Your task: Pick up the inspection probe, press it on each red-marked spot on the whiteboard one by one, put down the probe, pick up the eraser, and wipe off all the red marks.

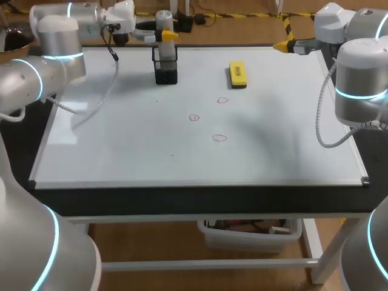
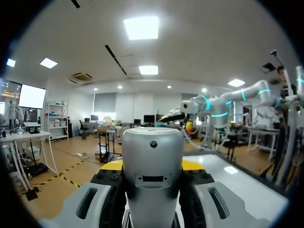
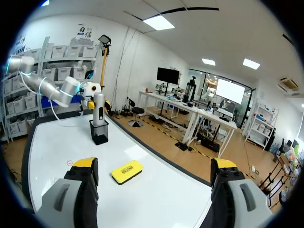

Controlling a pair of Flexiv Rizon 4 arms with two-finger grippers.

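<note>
The inspection probe (image 2: 153, 173) stands upright in its black holder (image 1: 165, 68) at the whiteboard's (image 1: 121, 142) far edge, with the left gripper's (image 1: 168, 36) fingers closed on its grey body. The right gripper (image 3: 154, 165) hovers at the far right corner with its fingers (image 3: 83, 186) spread wide and holding nothing. The yellow eraser (image 1: 237, 73) lies near three red marks (image 1: 194, 117).

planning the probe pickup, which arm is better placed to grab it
Left: the left gripper is right at the inspection probe standing in its black holder; the right gripper hangs open, well away from it.
</note>
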